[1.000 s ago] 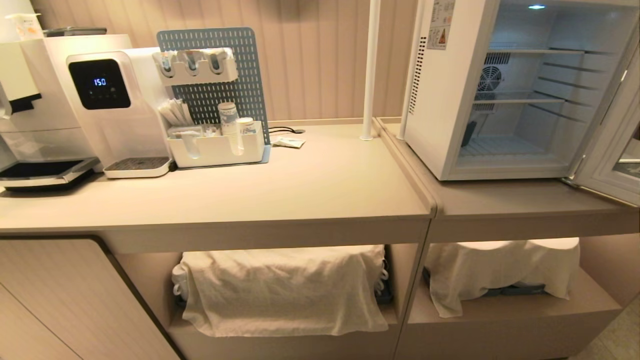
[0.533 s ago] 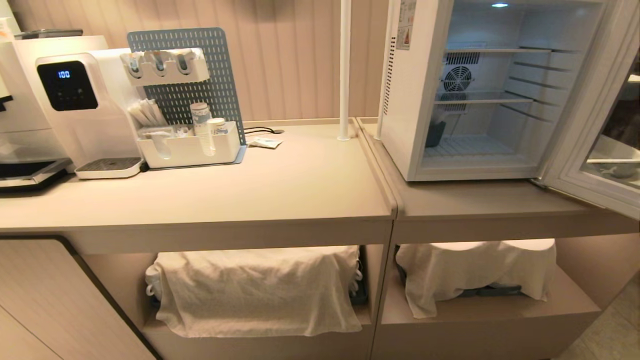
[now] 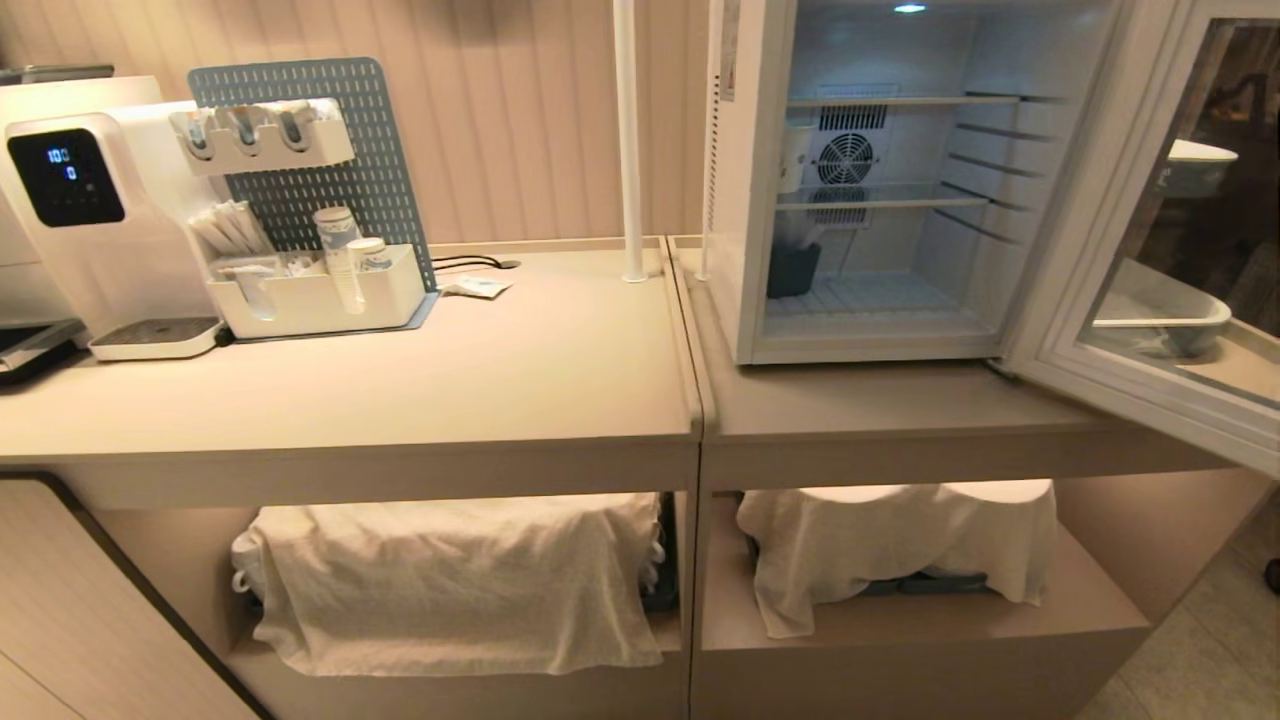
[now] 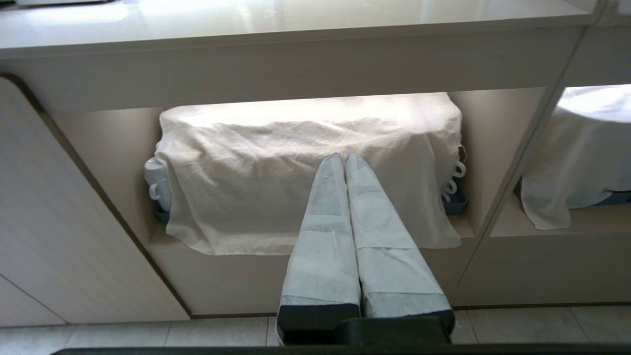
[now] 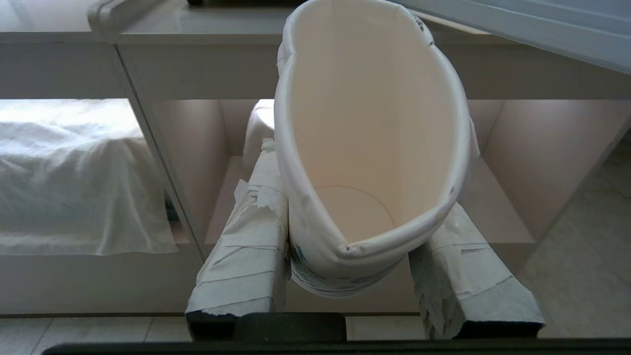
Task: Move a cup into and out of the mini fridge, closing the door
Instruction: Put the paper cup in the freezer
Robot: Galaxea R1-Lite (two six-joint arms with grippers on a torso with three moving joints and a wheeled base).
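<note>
Cup squeezed in right gripper below the counter

Right gripper clamps the cup between taped fingers, its paper rim crushed oval. Left gripper is pressed closed. Mini fridge stands with its glass-paned door swung wide.

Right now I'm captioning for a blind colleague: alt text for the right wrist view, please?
The right claw grips a squashed, empty cup between taped fingers. Beyond it are a counter and open shelves holding cloth-covered items.
</note>
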